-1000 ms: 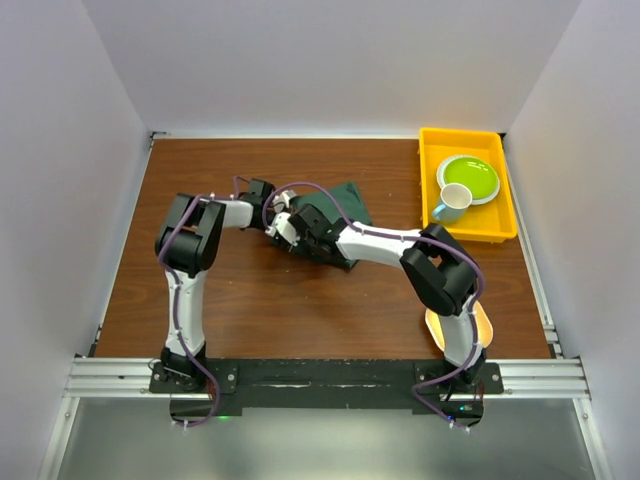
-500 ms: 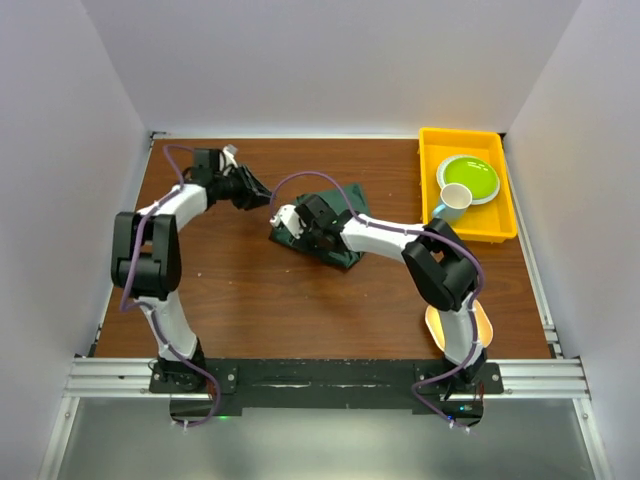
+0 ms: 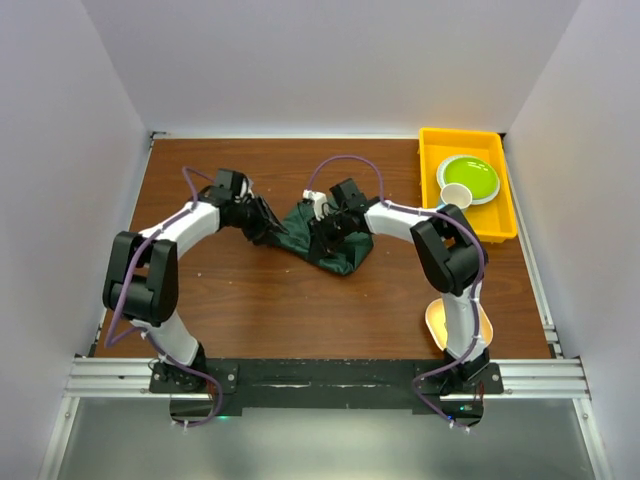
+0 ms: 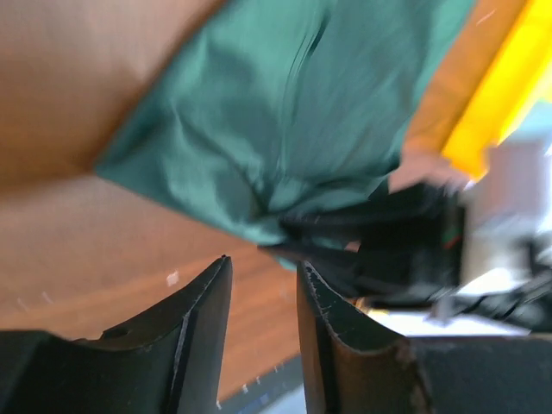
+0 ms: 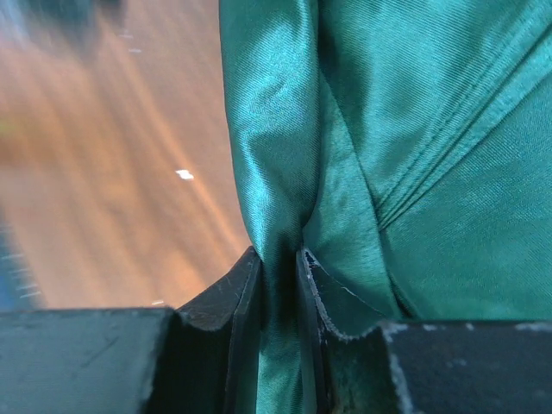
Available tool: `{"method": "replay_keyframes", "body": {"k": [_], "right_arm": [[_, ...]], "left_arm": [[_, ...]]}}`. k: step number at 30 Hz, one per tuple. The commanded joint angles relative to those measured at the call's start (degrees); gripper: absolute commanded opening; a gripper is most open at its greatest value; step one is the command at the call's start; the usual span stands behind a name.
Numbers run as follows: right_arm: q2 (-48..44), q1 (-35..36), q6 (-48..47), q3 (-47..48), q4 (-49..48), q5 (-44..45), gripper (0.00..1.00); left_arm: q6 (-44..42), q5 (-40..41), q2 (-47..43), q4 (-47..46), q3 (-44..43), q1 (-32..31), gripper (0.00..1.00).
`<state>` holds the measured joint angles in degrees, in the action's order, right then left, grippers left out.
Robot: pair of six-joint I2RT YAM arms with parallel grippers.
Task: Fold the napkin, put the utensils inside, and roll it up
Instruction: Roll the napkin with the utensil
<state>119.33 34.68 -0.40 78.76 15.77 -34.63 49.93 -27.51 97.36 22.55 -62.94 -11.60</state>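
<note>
The dark green napkin (image 3: pixel 335 250) lies bunched at mid-table. My right gripper (image 3: pixel 325 226) sits over its front part and, in the right wrist view, the right gripper (image 5: pixel 279 259) is shut on a raised fold of the napkin (image 5: pixel 414 129). My left gripper (image 3: pixel 270 228) is at the cloth's left edge. Seen from the left wrist, the left gripper (image 4: pixel 263 272) is open with only bare table between its fingers (image 4: pixel 207 310), and the napkin (image 4: pixel 293 112) lies just ahead. The utensils are hidden.
A yellow tray (image 3: pixel 430 180) at the back right holds a green plate (image 3: pixel 468 178) and a white cup (image 3: pixel 455 197). An orange plate (image 3: pixel 482 328) lies by the right arm's base. White walls close off the table on three sides.
The left gripper let go, swung off to the back left, then came back open to the napkin's left edge. The right gripper barely moved.
</note>
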Motion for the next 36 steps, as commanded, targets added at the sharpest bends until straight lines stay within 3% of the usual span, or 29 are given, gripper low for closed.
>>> {"method": "replay_keyframes", "body": {"k": [1,8,13,19,27,32,36], "right_arm": [[5.6,-2.1,8.0,-2.7,1.9,-13.4,0.04],[6.8,-5.2,12.7,-3.8,-2.9,-17.3,0.05],[6.9,-5.5,13.2,-3.7,-4.4,-17.7,0.05],[6.5,-5.5,13.1,-4.5,-5.1,-17.8,0.05],[5.6,-5.5,11.5,-5.5,-4.6,-16.6,0.05],[5.0,-5.4,11.2,-5.4,-4.1,-16.2,0.05],[4.1,-5.4,11.4,-5.9,-4.3,-15.6,0.06]], "left_arm": [[7.9,3.2,-2.8,5.3,1.6,-3.6,0.52],[16.9,0.5,-0.6,2.5,5.7,-5.0,0.79],[25.1,-0.4,-0.5,0.4,8.4,-6.0,0.81],[30.8,-0.2,5.2,1.3,5.7,-8.8,0.82],[38.1,3.3,8.8,0.4,6.6,-9.7,0.7],[40.7,5.4,9.5,-1.2,9.2,-9.8,0.51],[41.8,5.7,10.6,-3.4,9.9,-9.8,0.41]]}}
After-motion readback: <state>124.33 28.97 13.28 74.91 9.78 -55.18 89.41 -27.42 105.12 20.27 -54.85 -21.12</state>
